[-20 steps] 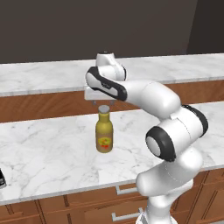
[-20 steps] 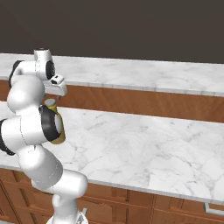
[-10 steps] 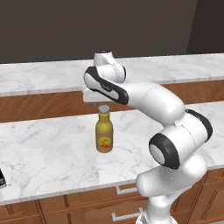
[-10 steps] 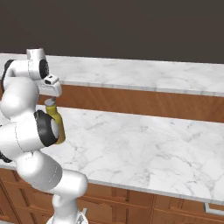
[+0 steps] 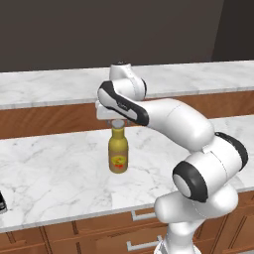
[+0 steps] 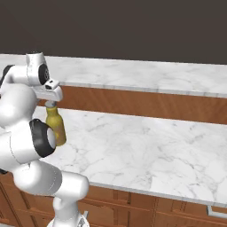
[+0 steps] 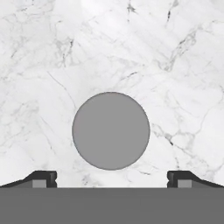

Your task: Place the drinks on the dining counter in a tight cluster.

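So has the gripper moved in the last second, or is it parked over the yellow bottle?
Yes. The gripper has come down toward the yellow bottle, now right at its grey cap, jaws open.

You can't see the mustard-yellow bottle [image 7: 110, 130] body in hand view; grey cap covers it. Dark obj [image 5: 2, 202] cut by left edge, unidentifiable.

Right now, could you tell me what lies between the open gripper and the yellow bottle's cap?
Nothing: in the hand view the gripper hangs over the grey cap, bare gap between.
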